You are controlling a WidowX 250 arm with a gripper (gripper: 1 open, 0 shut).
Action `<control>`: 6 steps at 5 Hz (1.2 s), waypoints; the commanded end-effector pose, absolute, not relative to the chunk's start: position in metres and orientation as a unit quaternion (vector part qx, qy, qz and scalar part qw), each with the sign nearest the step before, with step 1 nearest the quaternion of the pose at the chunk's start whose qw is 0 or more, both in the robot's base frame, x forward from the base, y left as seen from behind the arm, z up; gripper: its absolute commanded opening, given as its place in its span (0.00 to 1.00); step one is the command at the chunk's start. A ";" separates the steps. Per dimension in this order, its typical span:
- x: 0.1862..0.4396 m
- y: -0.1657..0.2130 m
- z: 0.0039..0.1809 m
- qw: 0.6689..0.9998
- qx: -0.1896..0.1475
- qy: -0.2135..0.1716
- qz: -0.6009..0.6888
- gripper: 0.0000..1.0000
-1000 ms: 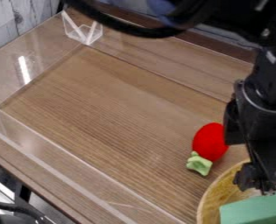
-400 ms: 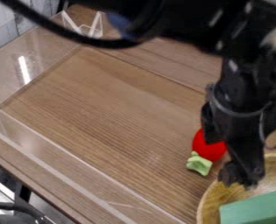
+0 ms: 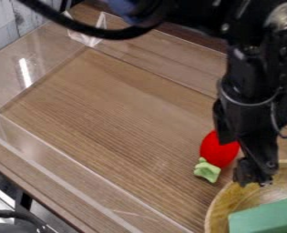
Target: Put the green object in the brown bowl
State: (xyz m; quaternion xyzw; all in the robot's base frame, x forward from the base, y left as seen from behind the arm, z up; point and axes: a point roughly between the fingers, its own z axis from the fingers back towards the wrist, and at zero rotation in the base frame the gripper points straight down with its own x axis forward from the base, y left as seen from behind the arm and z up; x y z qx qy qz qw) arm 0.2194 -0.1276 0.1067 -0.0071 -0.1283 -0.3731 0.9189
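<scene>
The green object (image 3: 270,221) is a pale mint block at the bottom right corner, lying over the inside of the brown bowl (image 3: 223,211) and cut off by the frame edge. Only the left part of the bowl's tan rim and streaked inside shows. My gripper (image 3: 256,175) hangs from the black arm, pointing steeply down just above the bowl's far rim and beside a red object (image 3: 216,147). Its jaws stand open with nothing between them. The block lies below and apart from the fingertips.
A tiny brighter-green lumpy piece (image 3: 208,170) lies against the red object's front. The wooden tabletop (image 3: 109,118) is ringed by low clear walls, with a clear bracket (image 3: 85,32) at the far corner. Black cables arc overhead.
The wrist has rolled, and the arm's dark body now covers more of the space above the red object. The block, bowl and red object have stayed put.
</scene>
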 end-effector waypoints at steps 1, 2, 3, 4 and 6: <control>0.223 -0.125 0.113 0.923 -0.019 -0.152 -0.353 1.00; 0.221 -0.132 0.102 0.923 -0.026 -0.152 -0.352 1.00; 0.223 -0.139 0.091 0.925 -0.032 -0.148 -0.348 1.00; 0.227 -0.145 0.085 0.926 -0.037 -0.147 -0.346 1.00; 0.232 -0.144 0.114 0.917 -0.047 -0.155 -0.365 1.00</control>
